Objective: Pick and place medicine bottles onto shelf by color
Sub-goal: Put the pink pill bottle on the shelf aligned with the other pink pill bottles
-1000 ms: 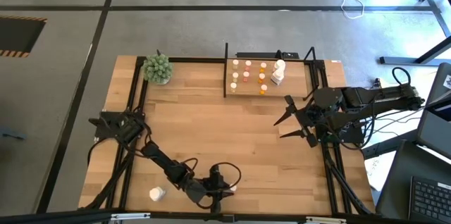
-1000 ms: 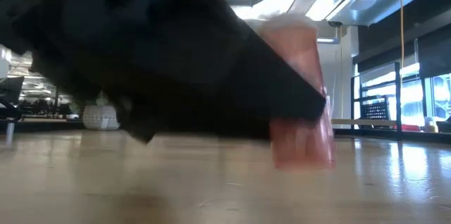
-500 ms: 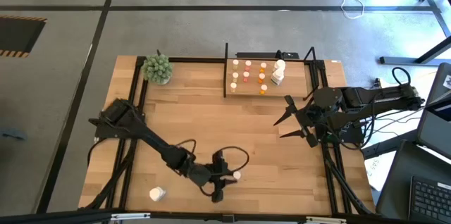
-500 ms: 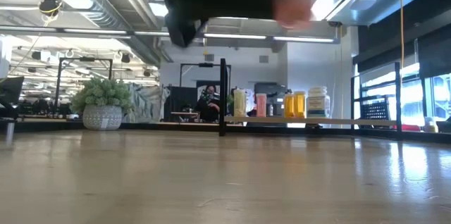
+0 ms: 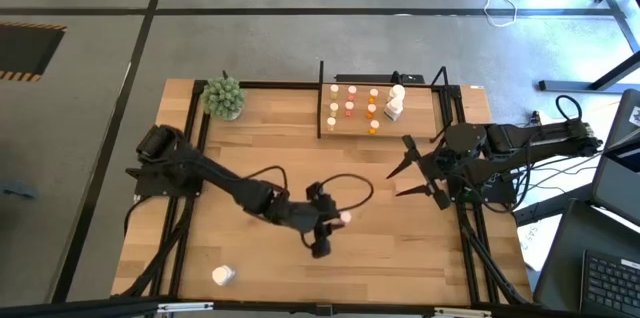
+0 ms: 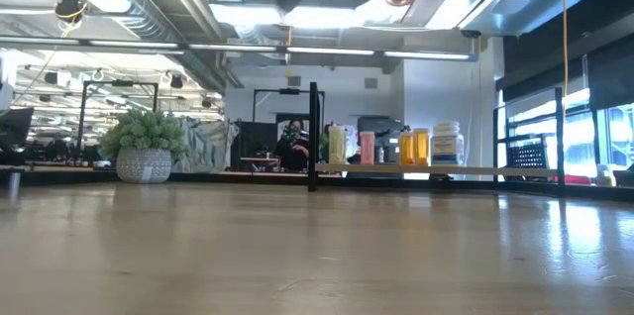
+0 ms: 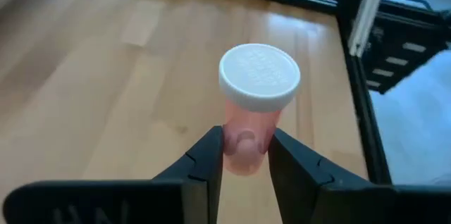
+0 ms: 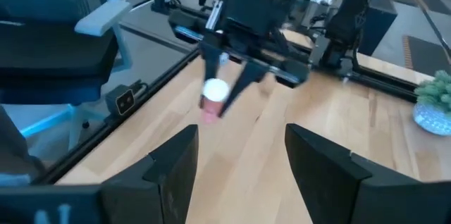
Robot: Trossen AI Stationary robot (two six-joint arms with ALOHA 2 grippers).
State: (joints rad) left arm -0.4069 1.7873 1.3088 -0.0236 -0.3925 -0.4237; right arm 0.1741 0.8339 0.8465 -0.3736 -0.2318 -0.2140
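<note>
My left gripper (image 5: 334, 224) hangs over the middle of the table, near its front, shut on a pinkish-red medicine bottle (image 7: 252, 111) with a white cap; the right wrist view also shows this bottle (image 8: 212, 98). My right gripper (image 5: 404, 170) waits open at the table's right side, holding nothing. The shelf (image 5: 430, 108) stands at the far edge with several small bottles (image 5: 350, 108) upright on its board, also seen in the low view (image 6: 396, 147). One white bottle (image 5: 222, 275) lies on its side near the front left corner. My left gripper pinches the lower part of the bottle's pinkish body (image 7: 243, 146) between its two fingers (image 7: 204, 157). The fingers come slanting down from the table's near left side. The bottle is lifted clear of the table, roughly upright with its white cap (image 7: 259, 75) on top.
A green spiky plant ball in a pot (image 5: 224, 96) stands at the far left corner. Black frame rails (image 5: 190, 158) run along the table's sides. Bare wood (image 5: 330, 168) lies between the held bottle and the shelf.
My left gripper has risen from the table's near edge and moved toward the far right, in the shelf's direction, carrying the pinkish bottle. The bottle, low over the tabletop before, now hangs high above it. The wrist has turned somewhat on the way.
</note>
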